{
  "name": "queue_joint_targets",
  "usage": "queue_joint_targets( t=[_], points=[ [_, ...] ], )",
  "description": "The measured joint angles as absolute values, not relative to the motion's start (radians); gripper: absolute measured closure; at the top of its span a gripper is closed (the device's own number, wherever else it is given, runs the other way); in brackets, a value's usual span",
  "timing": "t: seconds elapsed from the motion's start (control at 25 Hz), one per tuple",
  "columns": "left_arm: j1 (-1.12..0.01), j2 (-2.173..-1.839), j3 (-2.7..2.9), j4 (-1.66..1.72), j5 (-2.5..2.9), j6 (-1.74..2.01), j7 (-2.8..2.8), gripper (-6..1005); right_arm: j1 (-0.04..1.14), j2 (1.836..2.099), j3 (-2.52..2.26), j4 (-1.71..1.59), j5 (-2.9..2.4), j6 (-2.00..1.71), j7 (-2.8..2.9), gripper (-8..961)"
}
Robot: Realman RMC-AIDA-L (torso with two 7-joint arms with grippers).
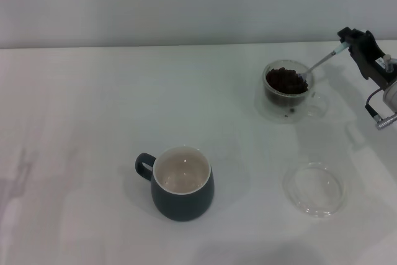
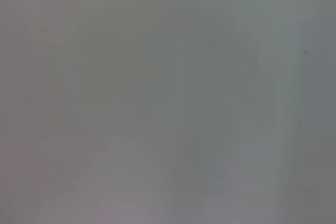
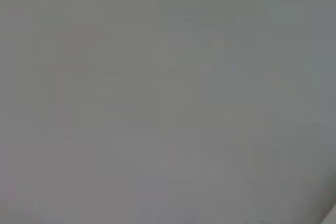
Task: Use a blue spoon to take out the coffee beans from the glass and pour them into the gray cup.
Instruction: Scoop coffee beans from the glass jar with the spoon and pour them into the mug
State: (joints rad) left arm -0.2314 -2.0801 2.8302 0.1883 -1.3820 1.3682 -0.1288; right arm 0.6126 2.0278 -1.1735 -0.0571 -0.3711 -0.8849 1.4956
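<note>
White table [image 1: 80,122] carrying three vessels — a mug, a glass of beans and a flat saucer.

The gray cup [image 1: 182,190] stands upright near the front middle of the table, its off-white inside showing and its loop handle turned toward the robot's left. Well apart from it, toward the far right, the glass [image 1: 287,89] stands upright with the coffee beans [image 1: 286,79] heaped inside it and its clear side handle pointing right. A clear glass saucer [image 1: 314,188] lies flat on the table nearer the front — right of the gray cup and in front of the glass, touching neither. The tabletop's far edge meets a pale wall.
</note>
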Motion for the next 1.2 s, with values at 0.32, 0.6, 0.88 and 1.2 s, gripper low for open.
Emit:
queue_joint_targets(
  t=[0.32, 0.6, 0.88, 1.2],
  points=[
    [-0.231, -2.080, 2.830, 0.188, -1.382, 1.369, -0.129, 257, 0.596, 2.028, -1.188, -0.066, -0.375, -0.969, 1.596, 806],
    [-0.232, -2.082, 2.830, 0.196, -1.382, 1.370, -0.129, 258, 0.584, 2.020, -1.313, -0.073, -0.377, -1.058, 1.706, 805],
    [-0.232, -2.085, 2.830, 0.202, -1.382, 1.370, -0.129, 258, 0.544, 2.021, -1.484, -0.174, -0.377, -1.079, 1.765, 806],
    [-0.234, -2.086, 2.830, 0.215, -1.382, 1.370, -0.129, 257, 0.547, 2.027, -1.673, -0.237, -0.372, -1.087, 1.782, 806]
  ],
)
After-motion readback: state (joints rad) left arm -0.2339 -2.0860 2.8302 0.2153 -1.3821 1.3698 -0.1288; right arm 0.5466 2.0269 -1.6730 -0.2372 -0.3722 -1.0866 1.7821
